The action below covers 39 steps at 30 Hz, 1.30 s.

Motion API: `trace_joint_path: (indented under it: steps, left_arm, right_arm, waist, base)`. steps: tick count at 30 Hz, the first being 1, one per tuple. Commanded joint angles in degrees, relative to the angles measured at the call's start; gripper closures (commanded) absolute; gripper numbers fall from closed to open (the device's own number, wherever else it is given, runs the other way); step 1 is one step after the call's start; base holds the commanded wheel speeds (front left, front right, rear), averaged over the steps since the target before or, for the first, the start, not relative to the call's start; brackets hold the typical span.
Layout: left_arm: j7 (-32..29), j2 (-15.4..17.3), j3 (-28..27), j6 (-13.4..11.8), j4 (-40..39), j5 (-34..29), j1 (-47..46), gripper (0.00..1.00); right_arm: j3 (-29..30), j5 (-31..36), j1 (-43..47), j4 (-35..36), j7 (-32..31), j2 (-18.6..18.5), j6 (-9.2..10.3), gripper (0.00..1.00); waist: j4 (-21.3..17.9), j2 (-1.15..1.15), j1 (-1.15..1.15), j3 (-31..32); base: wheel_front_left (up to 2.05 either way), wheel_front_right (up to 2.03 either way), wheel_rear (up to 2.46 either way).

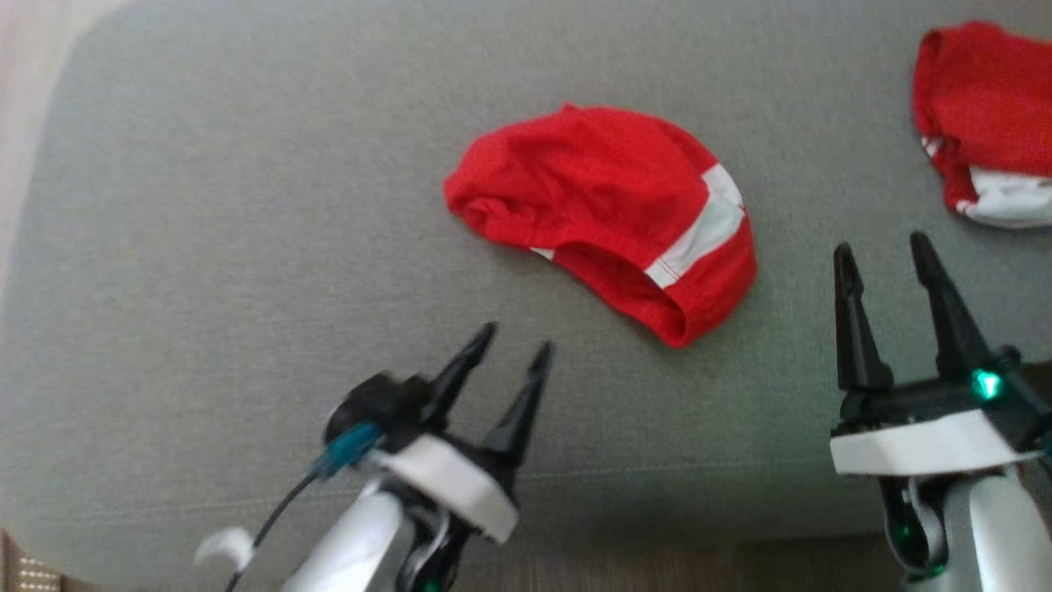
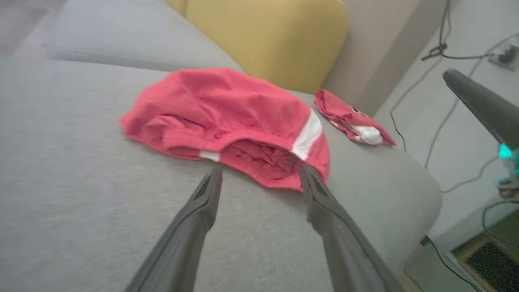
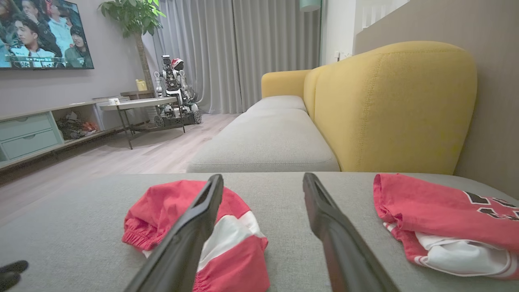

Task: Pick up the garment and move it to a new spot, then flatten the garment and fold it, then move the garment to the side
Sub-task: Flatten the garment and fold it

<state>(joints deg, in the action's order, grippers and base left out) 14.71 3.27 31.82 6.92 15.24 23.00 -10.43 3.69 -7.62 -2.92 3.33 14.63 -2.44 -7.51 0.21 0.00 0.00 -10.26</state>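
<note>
A crumpled red garment (image 1: 600, 205) with a white stripe lies near the middle of a grey cushion (image 1: 205, 247). Near the cushion's front edge, the left gripper (image 1: 516, 339) and right gripper (image 1: 881, 244) hover with fingers spread, holding nothing. Another red cloth (image 1: 982, 107) lies at the right edge.

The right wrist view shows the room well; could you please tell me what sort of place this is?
Most likely a home living room: a sofa with grey seats and a yellow backrest, a wall-mounted television, and floor-length curtains behind a potted plant.
</note>
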Motion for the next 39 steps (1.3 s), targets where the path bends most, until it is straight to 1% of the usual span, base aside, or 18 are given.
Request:
trace_joint_path:
  steps: [1,3,5,13,17,28,29,30,32,33,35,39]
  left_arm:
    - [0.3,-0.4,0.4,0.3,0.1,1.1,-3.9,0.00]
    - [0.3,-0.4,4.4,0.4,3.2,3.7,-7.6,0.00]
    - [0.3,-0.4,7.1,0.5,5.0,5.9,-11.0,0.00]
    - [0.3,-0.4,13.5,0.6,11.0,15.6,-19.6,0.00]
    - [0.3,-0.4,15.3,0.6,13.8,19.8,-22.7,0.00]
    - [0.3,-0.4,17.0,0.6,15.8,22.5,-28.2,0.00]
    - [0.3,-0.4,17.3,0.6,15.9,22.6,-28.4,0.02]
    - [0.3,-0.4,18.0,0.6,16.0,22.7,-28.7,0.34]
    - [0.3,-0.4,19.5,0.6,16.0,23.3,-29.1,0.90]
    - [0.3,-0.4,20.5,0.6,15.9,23.6,-29.4,1.00]
    - [0.3,-0.4,20.9,0.6,15.5,23.7,-30.1,1.00]
    - [0.3,-0.4,19.7,0.6,14.3,22.5,-31.0,1.00]
  right_arm:
    - [-1.3,-0.2,-1.9,2.3,0.4,-0.4,0.02,0.00]
    - [-1.3,0.0,-2.8,2.7,0.4,-0.4,0.02,0.00]
    - [-1.4,0.2,-3.6,3.0,0.4,-0.4,0.02,0.00]
    - [0.2,-0.6,-5.6,4.5,0.4,-0.4,0.02,0.00]
    - [0.7,-1.0,-6.4,4.7,0.4,-0.4,0.02,0.00]
    - [0.6,-1.6,-7.5,4.5,0.4,-0.4,0.02,0.00]
    - [0.6,-1.6,-7.5,4.4,0.4,-0.4,0.02,0.00]
    - [0.7,-1.6,-7.6,4.3,0.4,-0.4,0.02,0.00]
    - [0.7,-1.7,-7.7,4.2,0.4,-0.4,0.02,0.00]
    - [0.7,-1.8,-7.8,4.2,0.4,-0.4,0.02,0.00]
    - [0.9,-2.0,-7.9,4.2,0.4,-0.4,0.02,0.00]
    - [0.6,-2.2,-7.9,3.9,0.4,-0.4,0.02,0.00]
  waist:
    - [-2.6,0.00,0.00,-3.3]
    - [-3.6,0.00,0.00,-4.7]
    - [-4.6,0.00,0.00,-6.1]
    - [-7.7,0.00,0.00,-9.9]
    - [-8.6,0.00,0.00,-11.2]
    - [-9.8,0.00,0.00,-13.5]
    - [-9.9,0.00,0.00,-13.6]
    - [-10.0,0.00,0.00,-13.6]
    - [-10.1,0.00,0.00,-13.7]
    - [-10.1,0.00,0.00,-13.6]
    - [-10.1,0.00,0.00,-13.5]
    - [-10.3,0.00,0.00,-12.2]
  base:
    - [0.00,0.00,0.00]
    - [0.00,0.00,0.00]
    - [0.00,0.00,0.00]
    - [0.00,0.00,0.00]
    - [0.00,0.00,0.00]
    - [0.00,0.00,0.00]
    - [0.00,0.00,0.00]
    - [0.00,0.00,0.00]
    - [0.00,0.00,0.00]
    - [0.00,0.00,0.00]
    - [0.00,0.00,0.00]
    - [0.00,0.00,0.00]
